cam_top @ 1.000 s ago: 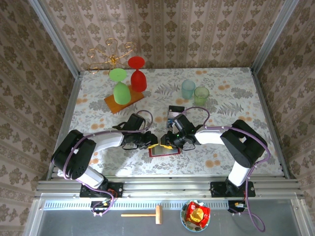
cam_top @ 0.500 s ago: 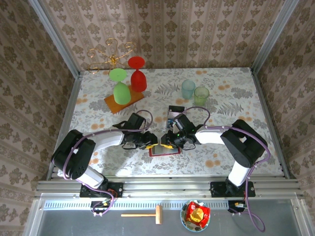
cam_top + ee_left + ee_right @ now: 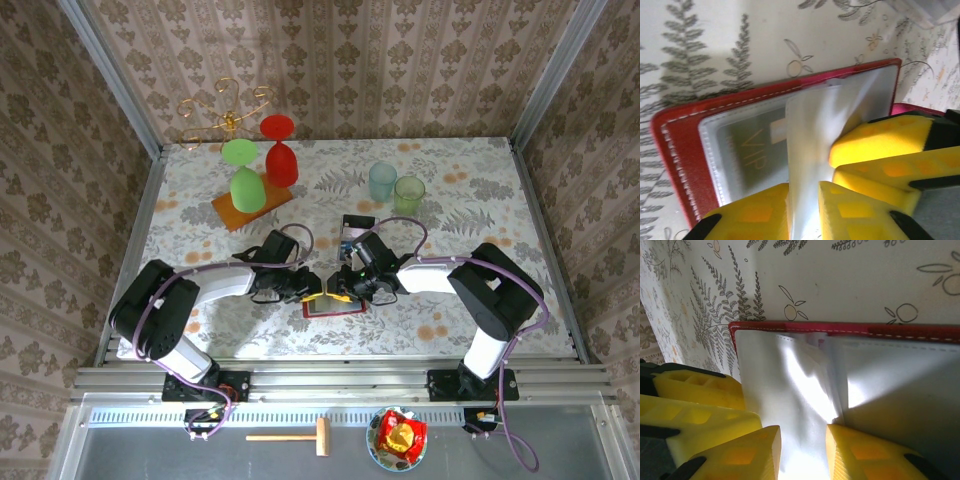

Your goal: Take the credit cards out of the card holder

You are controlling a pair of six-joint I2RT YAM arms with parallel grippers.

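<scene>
Red stitched card holder (image 3: 333,309) lies open and flat on the tabletop (image 3: 470,180), mid-width near the near edge. Its glossy clear pockets glare white. Left pincer (image 3: 803,212), with blocky yellow fingers, is part open around one thin clear leaf of the holder. Right pincer (image 3: 803,455) straddles a leaf; gripped or loose, cannot tell. Dark card (image 3: 752,157) with gold VIP lettering sits in a pocket, half covered by the lifted leaf. Glare hides other pocket contents.
</scene>
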